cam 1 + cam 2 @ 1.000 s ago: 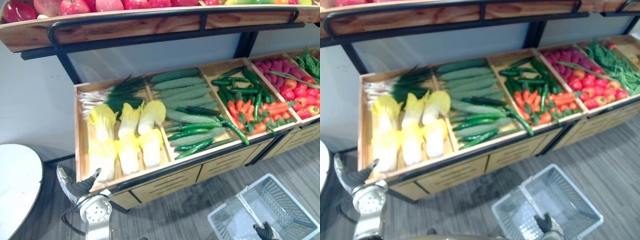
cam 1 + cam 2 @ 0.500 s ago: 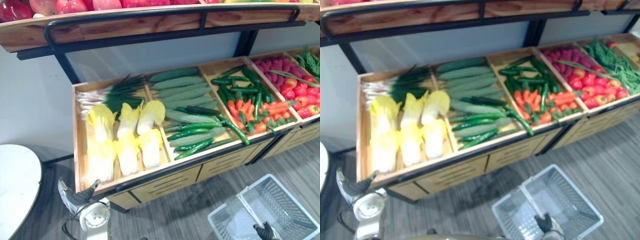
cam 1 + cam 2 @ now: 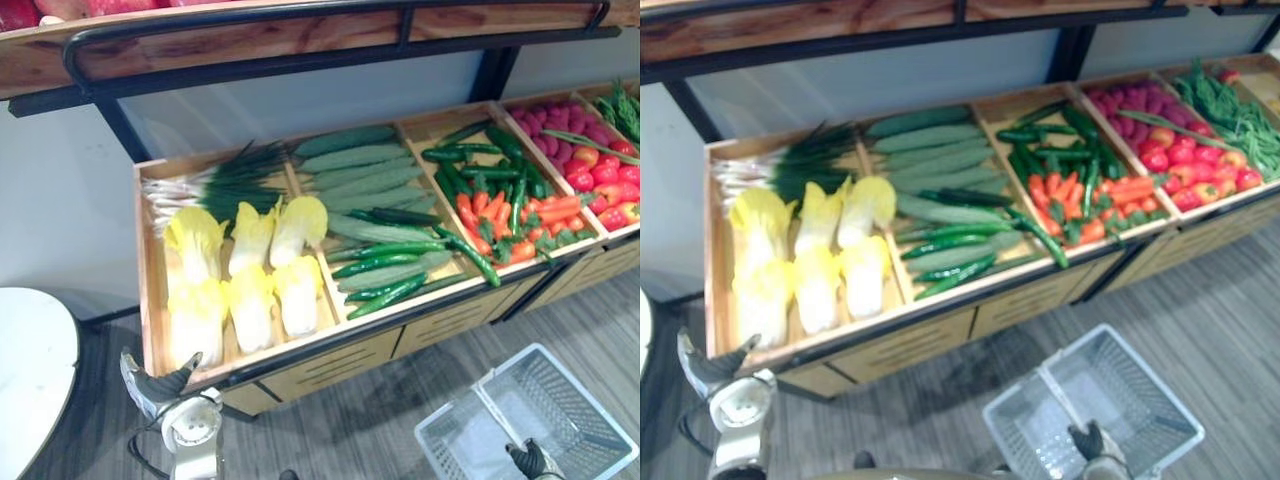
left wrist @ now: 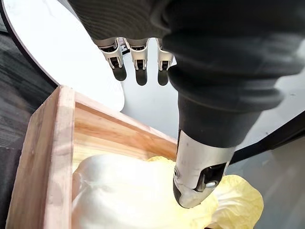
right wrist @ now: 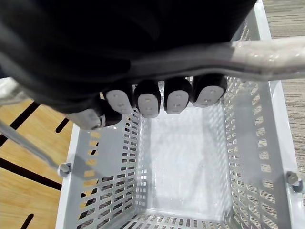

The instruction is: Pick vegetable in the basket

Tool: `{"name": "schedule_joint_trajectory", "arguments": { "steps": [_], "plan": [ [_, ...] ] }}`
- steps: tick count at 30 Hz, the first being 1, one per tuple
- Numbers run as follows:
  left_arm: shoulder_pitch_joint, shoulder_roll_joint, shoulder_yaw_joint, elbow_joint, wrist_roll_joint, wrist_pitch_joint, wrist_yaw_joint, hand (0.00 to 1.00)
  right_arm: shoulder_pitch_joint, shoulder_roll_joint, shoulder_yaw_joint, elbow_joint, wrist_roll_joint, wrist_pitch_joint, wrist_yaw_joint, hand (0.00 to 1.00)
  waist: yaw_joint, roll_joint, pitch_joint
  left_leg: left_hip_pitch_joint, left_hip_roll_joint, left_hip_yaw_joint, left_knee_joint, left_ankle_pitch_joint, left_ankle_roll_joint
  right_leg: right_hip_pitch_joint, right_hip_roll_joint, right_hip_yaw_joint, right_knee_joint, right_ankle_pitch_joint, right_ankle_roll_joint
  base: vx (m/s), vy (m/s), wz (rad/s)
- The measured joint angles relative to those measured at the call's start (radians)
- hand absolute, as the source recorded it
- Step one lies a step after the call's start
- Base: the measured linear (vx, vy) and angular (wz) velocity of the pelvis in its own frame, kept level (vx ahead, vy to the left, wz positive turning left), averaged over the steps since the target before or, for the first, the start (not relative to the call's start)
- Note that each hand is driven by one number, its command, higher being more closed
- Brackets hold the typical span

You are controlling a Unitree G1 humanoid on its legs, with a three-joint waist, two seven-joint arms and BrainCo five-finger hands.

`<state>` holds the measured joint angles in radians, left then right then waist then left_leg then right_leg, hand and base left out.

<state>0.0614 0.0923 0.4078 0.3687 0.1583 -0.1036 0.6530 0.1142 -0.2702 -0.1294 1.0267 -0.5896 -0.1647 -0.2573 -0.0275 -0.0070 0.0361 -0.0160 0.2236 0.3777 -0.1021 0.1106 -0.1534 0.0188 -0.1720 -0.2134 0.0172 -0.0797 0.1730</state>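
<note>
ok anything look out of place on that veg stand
One thing: a long dark green vegetable lies slanted across the divider between the cucumbers and the peppers, its tip at the front edge. Nothing spilled; the basket in the right hand looks intact.

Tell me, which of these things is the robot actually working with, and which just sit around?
In the job: grey basket, its handle gripped by the right hand; pale cabbages by the open left hand.
Just there, for now: white round table, cucumbers, spring onions.
</note>
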Motion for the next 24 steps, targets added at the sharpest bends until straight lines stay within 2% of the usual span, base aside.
{"name": "schedule_joint_trajectory", "arguments": {
  "steps": [8,24],
  "plan": [
    [-0.002,0.039,-0.007,0.000,0.003,0.006,0.005,0.00,-0.005,-0.001,0.013,-0.007,0.000,0.000,0.000,1.00,0.000,-0.004,0.015,0.000,0.000,0.003,-0.001,-0.001,-0.001,-0.004,0.000,0.005,0.002,0.000,0.000,0.00,0.000,0.00],
    [-0.070,0.040,-0.007,0.038,0.001,0.009,0.010,0.00,-0.038,-0.006,0.026,-0.031,0.000,-0.001,0.005,1.00,0.000,-0.002,0.051,-0.015,0.000,0.023,0.005,-0.003,-0.002,-0.034,0.000,0.027,0.002,0.000,0.000,0.01,-0.003,-0.04]
  ]
}}
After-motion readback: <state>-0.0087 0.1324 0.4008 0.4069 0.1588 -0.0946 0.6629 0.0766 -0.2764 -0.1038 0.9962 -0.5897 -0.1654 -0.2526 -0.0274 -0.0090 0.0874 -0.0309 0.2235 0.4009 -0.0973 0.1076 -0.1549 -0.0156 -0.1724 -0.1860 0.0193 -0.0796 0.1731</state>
